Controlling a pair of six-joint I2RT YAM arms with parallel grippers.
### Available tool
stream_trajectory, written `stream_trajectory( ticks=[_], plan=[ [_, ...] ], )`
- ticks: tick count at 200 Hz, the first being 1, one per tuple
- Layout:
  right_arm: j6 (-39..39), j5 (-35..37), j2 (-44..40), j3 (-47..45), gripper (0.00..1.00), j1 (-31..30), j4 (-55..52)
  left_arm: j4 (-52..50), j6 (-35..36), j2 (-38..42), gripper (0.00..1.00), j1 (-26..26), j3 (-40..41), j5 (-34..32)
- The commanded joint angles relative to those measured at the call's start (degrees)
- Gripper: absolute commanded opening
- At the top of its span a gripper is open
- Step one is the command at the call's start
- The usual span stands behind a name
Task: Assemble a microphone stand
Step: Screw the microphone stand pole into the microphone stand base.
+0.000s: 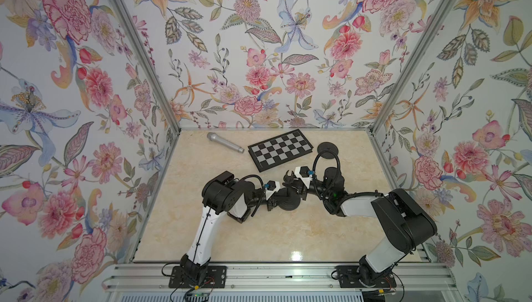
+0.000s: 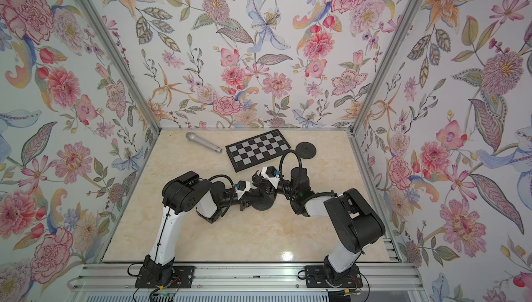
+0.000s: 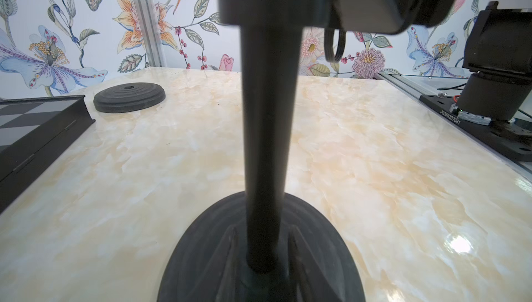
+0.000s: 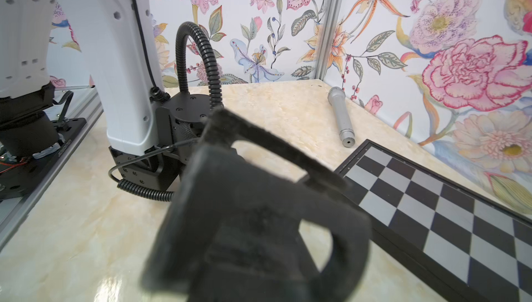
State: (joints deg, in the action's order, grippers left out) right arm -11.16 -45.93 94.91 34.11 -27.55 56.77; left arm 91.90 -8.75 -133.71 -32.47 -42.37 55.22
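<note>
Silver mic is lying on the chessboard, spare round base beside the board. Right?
No. The silver mic lies on the table, just off the chessboard; both top views show it. The spare round base is beside the board.

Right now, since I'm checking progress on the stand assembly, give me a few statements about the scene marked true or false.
1. The microphone lies on the table, in no gripper. True.
2. The pole stands upright in a round base. True.
3. The spare disc sits on top of the chessboard. False: it rests on the table beside the board.
4. The right gripper holds the microphone. False: it is shut on the mic clip, over the stand.
</note>
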Motion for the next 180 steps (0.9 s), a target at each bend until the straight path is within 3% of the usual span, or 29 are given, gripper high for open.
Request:
stream_trajectory(
  ticks=[1, 41, 69, 89, 106, 125, 146, 163, 180],
  plan=[
    [-0.06, 6.09, -0.2, -2.44, 0.04, 0.06, 2.31, 13.43, -0.98, -5.16, 0.31, -1.23, 1.74, -1.16],
    [11.42, 39.35, -0.09, -13.13, 0.0, -6.01, 17.84, 13.43, -0.74, -5.2, 0.31, -1.04, 2.85, -5.74],
    [18.23, 67.79, 3.64, -15.34, 0.0, -19.7, 22.32, 13.44, -0.99, -5.19, 0.31, -0.93, 3.07, -7.4],
    [22.91, 76.29, 7.98, -12.61, 0.0, -27.92, 22.02, 13.48, -0.76, -5.43, 0.31, -1.02, 2.87, -7.38],
    [21.51, 74.33, 11.06, -11.26, 0.0, -30.2, 25.67, 13.39, -0.22, -4.9, 0.32, -0.95, 3.13, -7.58],
    [20.4, 69.94, 10.48, -11.73, 0.14, -28.66, 27.47, 13.47, -0.34, -5.22, 0.32, -0.97, 3.17, -7.04],
    [16.78, 57.72, 7.28, -13.88, 0.44, -25.02, 27.19, 13.35, 0.57, -4.65, 0.32, -1.06, 3.56, -7.18],
    [14.44, 43.89, 4.74, -15.91, 0.54, -20.23, 27.18, 13.32, 1.0, -4.36, 0.32, -0.95, 3.96, -7.14],
    [13.85, 27.28, 2.46, -16.94, 0.57, -13.46, 26.97, 13.36, 0.69, -4.91, 0.32, -1.08, 3.66, -6.14]
  ],
)
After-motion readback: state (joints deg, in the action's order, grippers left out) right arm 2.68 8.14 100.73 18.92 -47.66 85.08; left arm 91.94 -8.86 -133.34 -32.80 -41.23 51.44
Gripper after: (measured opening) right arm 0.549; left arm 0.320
